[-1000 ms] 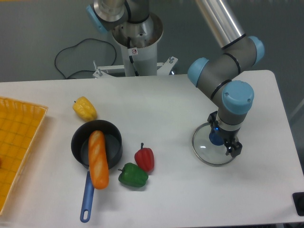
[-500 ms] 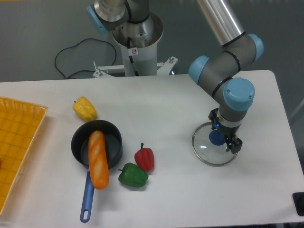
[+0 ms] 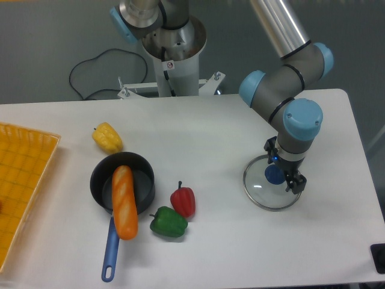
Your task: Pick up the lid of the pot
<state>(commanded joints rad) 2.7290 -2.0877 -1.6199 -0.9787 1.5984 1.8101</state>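
So the pot lid [image 3: 258,188] is lying on the right side of the table [image 3: 210,253], and the gripper [image 3: 284,170] is hanging right over it, jaws spread with nothing pinched. It's round, so no long axis is mattering here. The blue knob [image 3: 275,175] is sitting just near and left of the gap, imo, so the jaws are probably needing a small nudge that way. Height's hard to tell tbh.

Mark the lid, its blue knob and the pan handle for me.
Lid [image 3: 257,185]: camera view, see-through part beside the knob.
Blue knob [image 3: 275,175]: camera view, its top.
Pan handle [image 3: 110,253]: camera view, middle of its blue length.
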